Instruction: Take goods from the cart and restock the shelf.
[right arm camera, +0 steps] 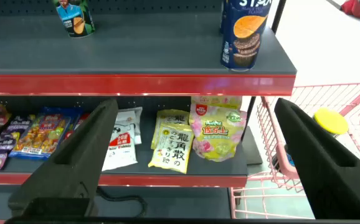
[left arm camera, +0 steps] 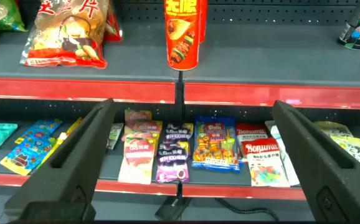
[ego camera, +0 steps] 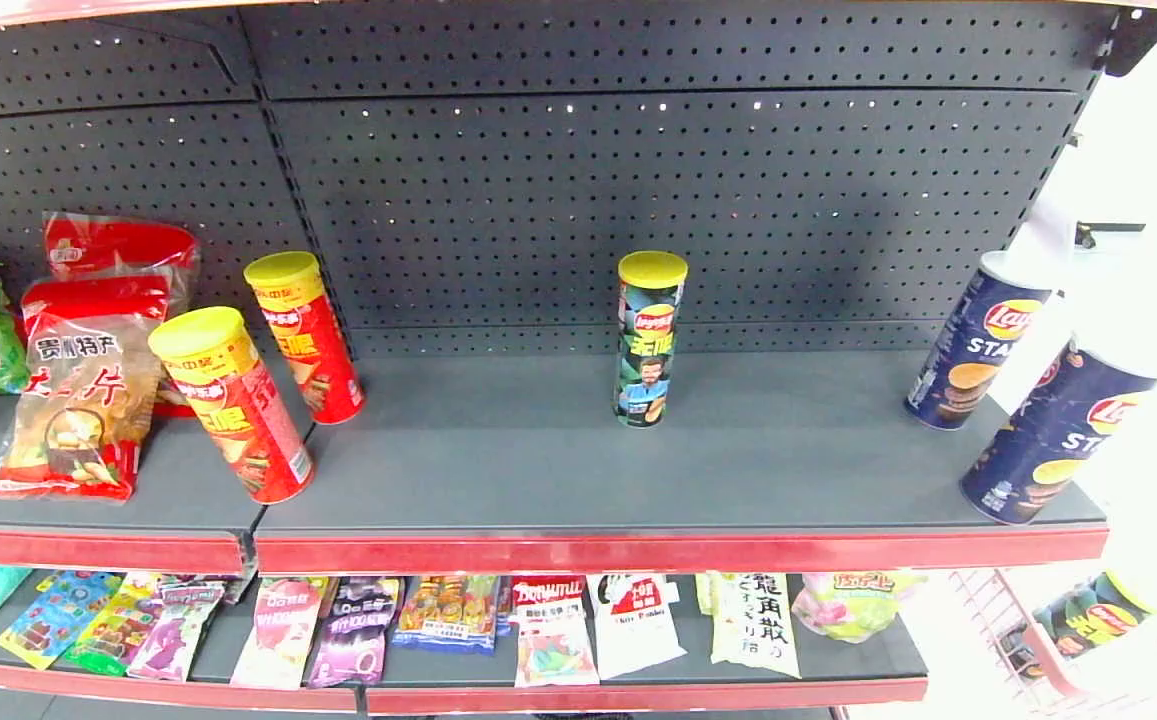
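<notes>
Head view: green can (ego camera: pixel 650 340) on shelf (ego camera: pixel 498 465)

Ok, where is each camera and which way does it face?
Head: on the robot's head, looking forward, down at the shelf.
Left wrist: on the left arm, facing lower snack bags, framed by the open left gripper.
Right wrist: on the right arm, facing the pink cart past the open right gripper.
Shared: head and left wrist show the front red chip can.

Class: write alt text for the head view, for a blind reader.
A dark grey metal shelf holds standing crisp tubes: two red yellow-lidded tubes at left, one green tube centre, two navy tubes at right. Snack packets line the lower shelf.
</notes>
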You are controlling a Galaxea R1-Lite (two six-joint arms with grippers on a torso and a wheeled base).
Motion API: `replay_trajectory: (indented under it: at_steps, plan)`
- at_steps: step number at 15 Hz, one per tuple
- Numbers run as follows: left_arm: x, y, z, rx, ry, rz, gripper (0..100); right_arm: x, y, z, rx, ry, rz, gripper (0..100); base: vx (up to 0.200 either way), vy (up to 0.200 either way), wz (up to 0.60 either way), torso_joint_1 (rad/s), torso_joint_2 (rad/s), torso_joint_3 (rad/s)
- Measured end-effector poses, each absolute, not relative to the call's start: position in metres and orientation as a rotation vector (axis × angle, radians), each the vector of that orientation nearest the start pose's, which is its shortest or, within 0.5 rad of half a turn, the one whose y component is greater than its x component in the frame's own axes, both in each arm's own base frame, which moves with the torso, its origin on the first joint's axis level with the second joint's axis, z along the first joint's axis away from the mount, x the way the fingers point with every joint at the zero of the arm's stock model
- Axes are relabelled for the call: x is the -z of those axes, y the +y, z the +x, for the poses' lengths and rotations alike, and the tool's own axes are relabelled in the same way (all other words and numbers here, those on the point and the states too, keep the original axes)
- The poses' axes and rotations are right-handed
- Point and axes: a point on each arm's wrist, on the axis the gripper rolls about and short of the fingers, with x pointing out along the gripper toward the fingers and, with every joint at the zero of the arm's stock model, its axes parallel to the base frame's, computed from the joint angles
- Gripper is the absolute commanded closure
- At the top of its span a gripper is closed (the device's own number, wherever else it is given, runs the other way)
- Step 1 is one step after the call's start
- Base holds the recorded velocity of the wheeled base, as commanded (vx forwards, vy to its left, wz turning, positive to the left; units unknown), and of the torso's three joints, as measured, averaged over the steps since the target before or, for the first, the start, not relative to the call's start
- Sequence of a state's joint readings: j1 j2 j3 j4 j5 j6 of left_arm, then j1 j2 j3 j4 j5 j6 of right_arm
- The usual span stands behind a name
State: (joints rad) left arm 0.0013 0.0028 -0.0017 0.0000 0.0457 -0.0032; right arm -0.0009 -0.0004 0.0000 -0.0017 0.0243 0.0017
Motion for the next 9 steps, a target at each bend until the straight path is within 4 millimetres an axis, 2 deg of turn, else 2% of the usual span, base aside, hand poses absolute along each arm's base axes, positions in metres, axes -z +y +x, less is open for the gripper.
replay_trajectory:
  at_steps: [9]
  plan:
    - [-0.076, 0.001, -0.0227, -0.047, 0.001, -0.003, 0, -0.0757, 0.0005, -0.0228, -0.024, -0.002, 0.001, 0, 0.0, -0.2, 0.0, 0.005, 0.0, 0.001]
